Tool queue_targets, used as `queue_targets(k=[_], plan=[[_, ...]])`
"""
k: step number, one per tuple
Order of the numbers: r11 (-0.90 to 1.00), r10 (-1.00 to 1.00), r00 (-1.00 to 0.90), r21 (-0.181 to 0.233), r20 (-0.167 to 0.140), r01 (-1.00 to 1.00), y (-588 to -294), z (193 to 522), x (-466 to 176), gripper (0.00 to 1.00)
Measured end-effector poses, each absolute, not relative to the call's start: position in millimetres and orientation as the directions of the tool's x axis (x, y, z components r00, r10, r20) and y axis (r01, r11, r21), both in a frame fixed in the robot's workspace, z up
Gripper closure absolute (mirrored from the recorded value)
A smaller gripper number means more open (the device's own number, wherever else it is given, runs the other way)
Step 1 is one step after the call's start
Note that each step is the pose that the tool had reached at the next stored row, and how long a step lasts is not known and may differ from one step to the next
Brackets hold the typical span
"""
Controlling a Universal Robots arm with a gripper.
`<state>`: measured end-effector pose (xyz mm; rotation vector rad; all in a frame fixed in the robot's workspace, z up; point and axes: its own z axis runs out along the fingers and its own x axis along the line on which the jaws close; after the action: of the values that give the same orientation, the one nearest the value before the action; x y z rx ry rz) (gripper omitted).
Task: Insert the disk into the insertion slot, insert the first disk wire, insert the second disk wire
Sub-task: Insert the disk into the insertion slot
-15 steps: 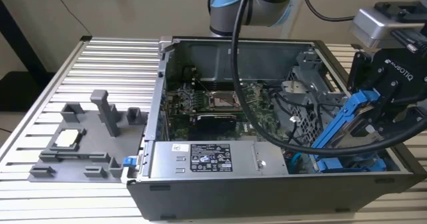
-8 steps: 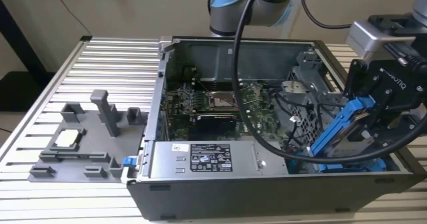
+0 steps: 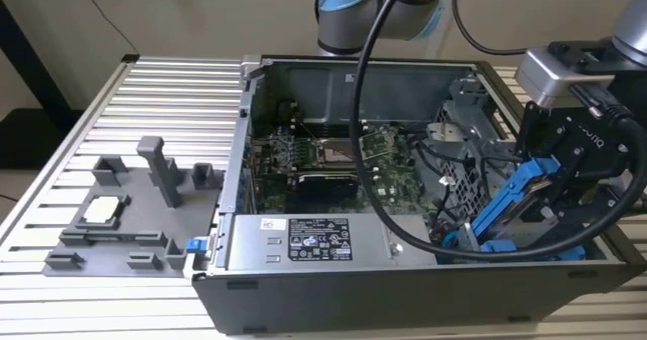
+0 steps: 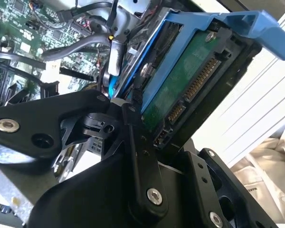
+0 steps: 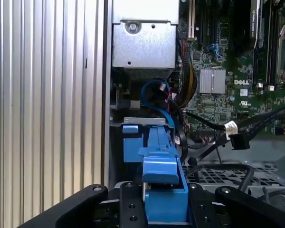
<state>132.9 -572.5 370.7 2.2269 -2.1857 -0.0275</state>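
In the exterior view, nearest the camera stood the open computer case [image 3: 334,294], with the grey power-supply box [image 3: 303,241] just behind its front wall. A thick black cable [image 3: 369,128] looped down across the case, crossing in front of the green motherboard [image 3: 314,158]. At the case's 9 o'clock, a grey fixture tray [image 3: 121,219] sat on the slatted counter [image 3: 172,82].

At the case's 4 o'clock, the gripper [image 3: 546,207] was clamped on the disk [image 3: 511,200]. In the first wrist view its fingers [image 5: 202,204] pressed the blue carrier from both sides.

The disk stood on edge and steeply tilted, its long axis running from 7 o'clock to 1 o'clock. Its lower end dipped inside the case beside the perforated metal of the insertion slot [image 3: 465,128]. Farthest back, the arm [image 3: 374,7] rose at 12 o'clock.
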Motion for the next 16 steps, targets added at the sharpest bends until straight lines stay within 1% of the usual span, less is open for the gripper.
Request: queue_targets(k=[8, 9, 11, 12, 16], plan=[[-0.019, -1.0, 0.019, 0.027, 0.002, -0.999, -572.4, 367.8, 133.0, 0.67], [-0.019, -1.0, 0.019, 0.027, 0.002, -0.999, -572.4, 367.7, 133.0, 0.66], [-0.019, -1.0, 0.019, 0.027, 0.002, -0.999, -572.4, 367.7, 132.9, 0.66], [-0.019, -1.0, 0.019, 0.027, 0.002, -0.999, -572.4, 367.7, 132.9, 0.59], [-0.019, -1.0, 0.019, 0.027, 0.002, -0.999, -572.3, 375.5, 132.9, 0.59]])
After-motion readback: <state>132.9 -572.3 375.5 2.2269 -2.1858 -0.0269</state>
